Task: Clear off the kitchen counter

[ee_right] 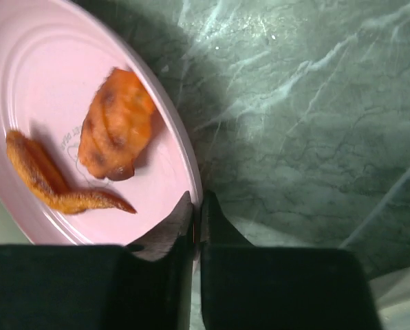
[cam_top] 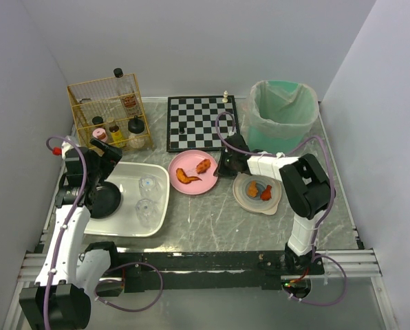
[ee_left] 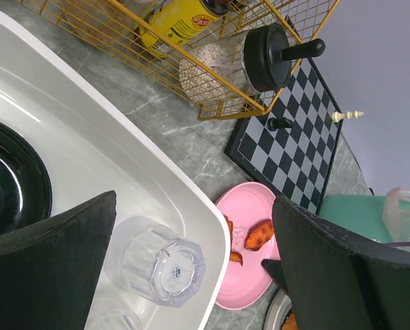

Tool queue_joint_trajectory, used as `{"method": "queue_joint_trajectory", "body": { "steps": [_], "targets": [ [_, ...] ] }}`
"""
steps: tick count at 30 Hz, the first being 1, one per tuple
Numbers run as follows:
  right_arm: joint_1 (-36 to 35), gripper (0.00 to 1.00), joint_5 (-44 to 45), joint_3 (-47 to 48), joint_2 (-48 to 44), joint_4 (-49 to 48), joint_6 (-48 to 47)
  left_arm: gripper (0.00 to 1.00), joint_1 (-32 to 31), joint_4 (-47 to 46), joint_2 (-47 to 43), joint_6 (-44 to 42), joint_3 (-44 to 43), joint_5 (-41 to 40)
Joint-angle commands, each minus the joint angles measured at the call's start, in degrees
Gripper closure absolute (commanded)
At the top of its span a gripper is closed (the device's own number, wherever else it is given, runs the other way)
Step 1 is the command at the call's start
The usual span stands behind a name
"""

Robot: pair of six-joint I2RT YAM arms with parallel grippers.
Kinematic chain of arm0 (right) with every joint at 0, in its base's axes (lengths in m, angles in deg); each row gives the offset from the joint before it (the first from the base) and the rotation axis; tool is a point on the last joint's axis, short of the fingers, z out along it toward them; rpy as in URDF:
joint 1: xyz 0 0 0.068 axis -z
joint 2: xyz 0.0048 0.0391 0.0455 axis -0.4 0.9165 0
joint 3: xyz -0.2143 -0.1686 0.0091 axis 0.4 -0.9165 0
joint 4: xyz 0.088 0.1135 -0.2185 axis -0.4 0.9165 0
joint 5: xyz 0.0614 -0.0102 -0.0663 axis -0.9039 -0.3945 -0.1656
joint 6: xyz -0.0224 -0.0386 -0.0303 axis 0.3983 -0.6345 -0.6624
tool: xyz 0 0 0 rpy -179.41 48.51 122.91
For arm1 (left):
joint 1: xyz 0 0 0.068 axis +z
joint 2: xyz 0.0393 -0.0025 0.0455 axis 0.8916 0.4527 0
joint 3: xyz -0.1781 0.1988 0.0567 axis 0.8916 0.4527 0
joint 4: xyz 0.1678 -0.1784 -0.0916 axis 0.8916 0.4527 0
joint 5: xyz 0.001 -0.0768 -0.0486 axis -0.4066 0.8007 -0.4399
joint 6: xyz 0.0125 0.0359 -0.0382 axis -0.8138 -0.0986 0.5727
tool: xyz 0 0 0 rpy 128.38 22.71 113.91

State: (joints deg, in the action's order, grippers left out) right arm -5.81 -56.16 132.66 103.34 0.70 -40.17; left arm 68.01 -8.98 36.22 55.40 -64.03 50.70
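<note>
While the right gripper (ee_right: 197, 206) is pinched shut on the pink plate (ee_right: 40, 69), the plate lies to its left, mid kitchen counter (ee_right: 294, 137). The left gripper (ee_left: 195, 203), farther off, hangs wide open and empty.

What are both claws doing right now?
Left claw: open, holding nothing.
Right claw: closed on the rim of the pink plate.

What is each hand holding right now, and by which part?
The right hand pinches the pink plate by its rim. The left hand, open over the white tub, holds nothing.
</note>
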Motion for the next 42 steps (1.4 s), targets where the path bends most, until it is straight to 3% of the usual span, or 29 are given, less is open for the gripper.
{"method": "queue_joint_trajectory", "body": {
  "steps": [1,10,22,36,42],
  "targets": [
    [-0.6,1.00,3.9,0.1,1.2,1.8,0.6,0.01,0.3,-1.9,0.1,-0.9,0.1,0.8],
    [1.2,1.00,1.3,4.7,-6.6,12.3,-2.3,0.01,0.3,-1.9,0.4,-0.9,0.2,1.2],
    [9.2,1.00,-3.3,14.6,-19.7,24.3,-6.1,0.01,0.2,-2.7,1.6,-0.9,0.1,3.0],
    [15.3,1.00,-6.5,41.9,-16.3,38.3,-6.5,0.01,0.3,-4.0,2.4,-0.7,1.3,5.8],
    [21.7,1.00,-6.6,52.1,-13.4,43.3,-6.7,0.01,0.3,-4.0,2.1,-0.9,1.7,6.6]
  ]
}}
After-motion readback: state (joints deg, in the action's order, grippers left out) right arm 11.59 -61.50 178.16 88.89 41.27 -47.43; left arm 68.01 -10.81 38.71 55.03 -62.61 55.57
